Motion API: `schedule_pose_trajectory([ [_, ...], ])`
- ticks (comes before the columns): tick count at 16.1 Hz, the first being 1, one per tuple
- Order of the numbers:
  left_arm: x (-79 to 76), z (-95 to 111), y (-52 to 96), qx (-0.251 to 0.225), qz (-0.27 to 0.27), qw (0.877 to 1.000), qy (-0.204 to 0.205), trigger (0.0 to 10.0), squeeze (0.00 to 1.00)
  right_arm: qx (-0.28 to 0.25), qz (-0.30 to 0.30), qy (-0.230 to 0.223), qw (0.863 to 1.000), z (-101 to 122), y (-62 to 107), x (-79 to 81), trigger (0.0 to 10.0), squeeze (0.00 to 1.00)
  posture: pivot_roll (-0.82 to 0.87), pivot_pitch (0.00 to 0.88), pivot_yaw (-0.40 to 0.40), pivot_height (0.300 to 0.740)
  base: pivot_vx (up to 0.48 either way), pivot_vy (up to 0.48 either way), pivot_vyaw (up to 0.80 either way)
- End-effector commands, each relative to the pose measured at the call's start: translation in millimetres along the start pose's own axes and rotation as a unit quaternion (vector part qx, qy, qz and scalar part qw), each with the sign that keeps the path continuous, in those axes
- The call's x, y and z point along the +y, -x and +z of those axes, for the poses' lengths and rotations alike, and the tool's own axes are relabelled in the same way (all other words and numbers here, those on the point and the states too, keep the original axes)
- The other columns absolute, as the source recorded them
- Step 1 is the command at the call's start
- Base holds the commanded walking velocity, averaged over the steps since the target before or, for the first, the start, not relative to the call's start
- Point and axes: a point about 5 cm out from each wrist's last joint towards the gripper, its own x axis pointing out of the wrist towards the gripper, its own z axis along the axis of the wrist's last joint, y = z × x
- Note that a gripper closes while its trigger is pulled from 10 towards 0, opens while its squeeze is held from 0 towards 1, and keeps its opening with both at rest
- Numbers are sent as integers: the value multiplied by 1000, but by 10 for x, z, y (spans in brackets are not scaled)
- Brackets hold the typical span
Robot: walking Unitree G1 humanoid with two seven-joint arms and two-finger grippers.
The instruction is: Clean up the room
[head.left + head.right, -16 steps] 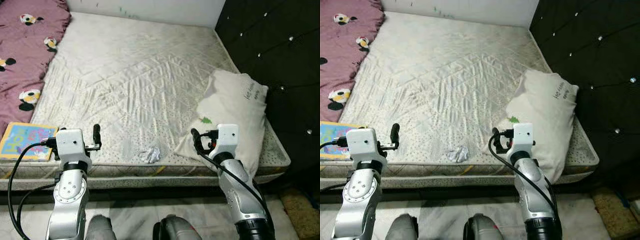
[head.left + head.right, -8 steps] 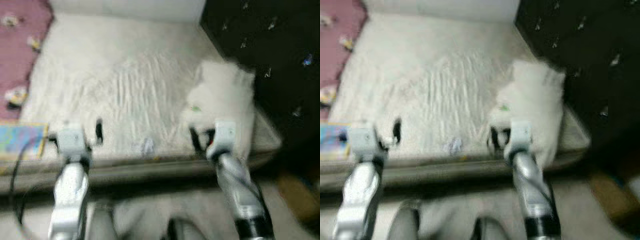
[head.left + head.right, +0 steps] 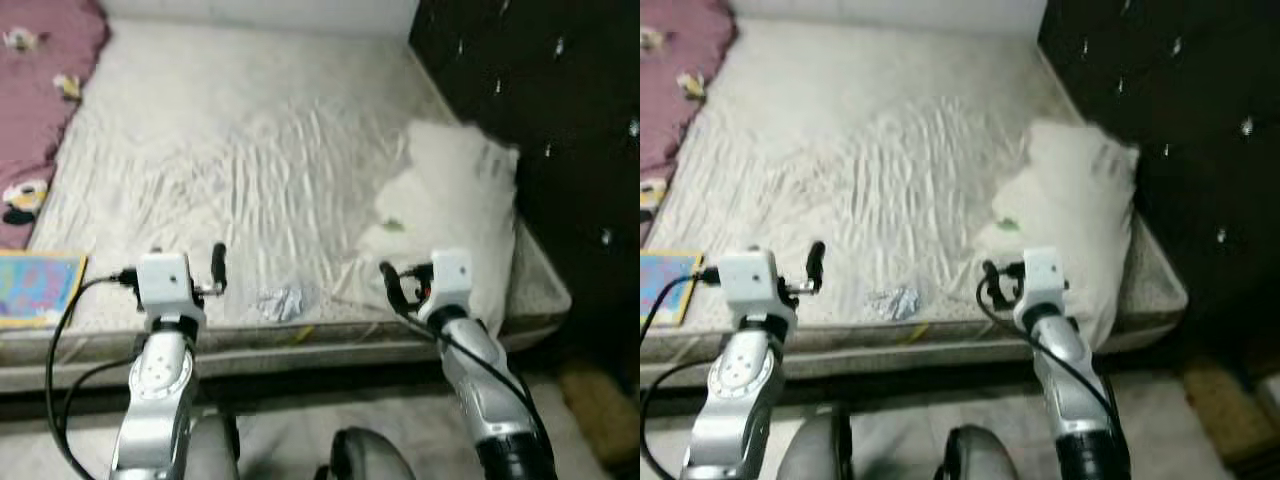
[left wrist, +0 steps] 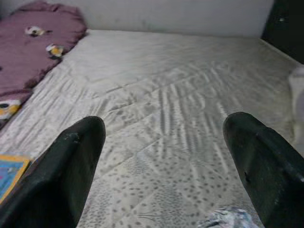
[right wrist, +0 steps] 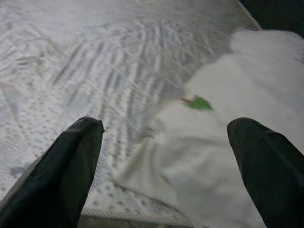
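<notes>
Crumpled silvery-white scrap, paper or foil, [image 3: 282,302] lies near the front edge of the bare, quilted white mattress [image 3: 250,160]; it looks like the litter the tidying calls for. It sits between the two arms and apart from both, nearer the left one.

The left claw [image 4: 166,142] hovers over the mattress edge just left of the scrap, its black fingers [image 4: 71,166] spread wide and empty; the wrist view catches the scrap low, close by one fingertip. The right claw [image 5: 166,142] hangs over the front corner of a soft white pillow [image 3: 460,200] with a small green mark, likewise wide and holding nothing.

Compared with a second ago, the whole scene has slid sideways and the blur of half a second ago has mostly settled, so the camera has turned or stepped, not the objects. The left arm now shows closer to the scrap than it did. I judge the robot is lining up for a pick, with the grasp not yet begun.

Further out, a colourful flat picture book [image 3: 35,288] lies at the mattress's left front corner. A mauve blanket with cartoon faces [image 3: 40,60] is bunched beyond it, and a dark tufted headboard [image 3: 540,90] stands on the right.
</notes>
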Motion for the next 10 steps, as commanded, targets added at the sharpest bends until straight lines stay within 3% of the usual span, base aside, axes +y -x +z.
schedule_pose_trajectory([
  [1,98,-44,24,12,16,1000,-6,10000,0,-13,19,-2,1000,66,-32,98,10000,0,17,132,-127,671,240,0,750],
  [5,66,-70,20,23,14,1000,6,10000,0,-5,11,-7,1000,33,-36,63,10000,0,19,131,-130,671,0,0,0],
  [10,54,-67,17,23,12,1000,15,10000,0,2,4,-8,1000,11,-42,41,10000,0,20,126,-135,671,0,472,0],
])
